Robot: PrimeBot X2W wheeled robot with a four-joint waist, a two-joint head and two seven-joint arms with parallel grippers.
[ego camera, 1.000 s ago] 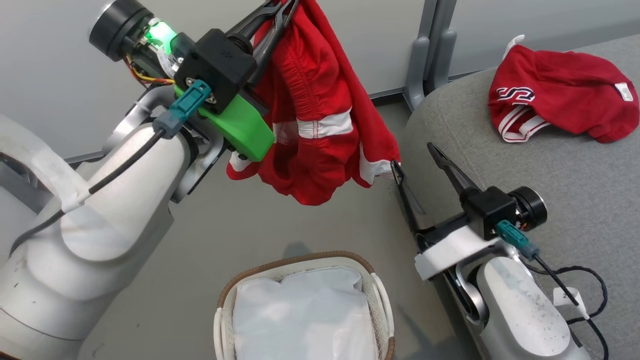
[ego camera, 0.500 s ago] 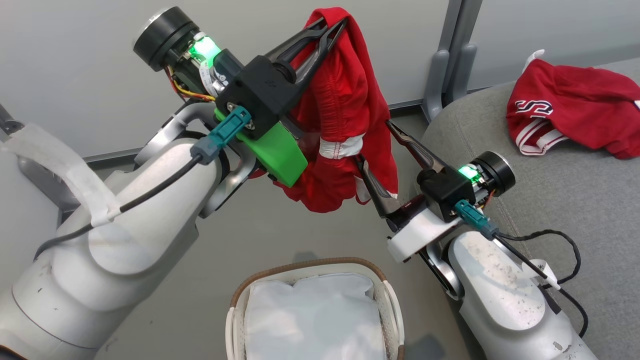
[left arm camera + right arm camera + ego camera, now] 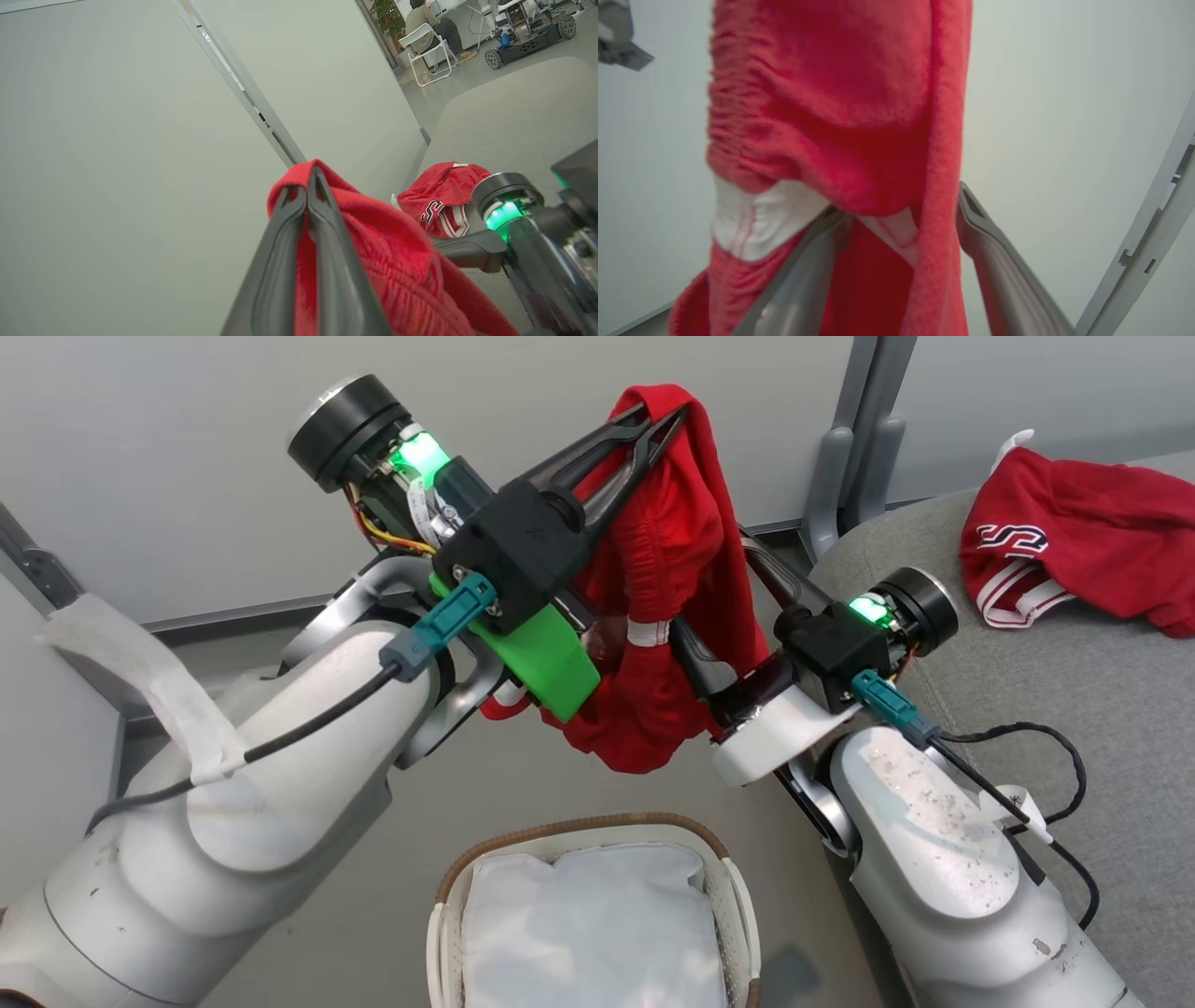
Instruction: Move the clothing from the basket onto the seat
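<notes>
Nearest, at the bottom of the head view: basket (image 3: 583, 822) on the grey floor (image 3: 373, 859), brown rim up, holding the white liner (image 3: 588, 924).

Above it, in the air: red shorts (image 3: 691, 541) with white trim, well clear of the basket and apart from the seat. Pinched at the top by the left gripper (image 3: 661, 425), with both fingers pressed together on a fold near the gathered waistband and cloth bunched over the tips. Same pinch in the left wrist view, with red fabric spilling down to the right of the closed fingers.

Just right of the hanging cloth: right gripper (image 3: 901, 205), spread wide, pointing up into the shorts. In the right wrist view, one red edge hanging down between the two fingers, with a white stripe near the level of the tips. Cloth draped against the finger on that view's left; the finger on its right bare. Not clamped on anything.

Further right: seat (image 3: 1074, 709), grey, its rounded corner beside the right forearm. On it, toward the back, a crumpled red jersey (image 3: 1083, 551) with black-and-white lettering and white-striped trim, well apart from the shorts.

Behind all this: pale wall (image 3: 187, 448) and a grey post (image 3: 859, 429) at the seat's corner.

Farthest, at the top right of the left wrist view: a person (image 3: 427, 21) seated on a white chair (image 3: 434, 51), with a wheeled cart (image 3: 528, 42) near.
</notes>
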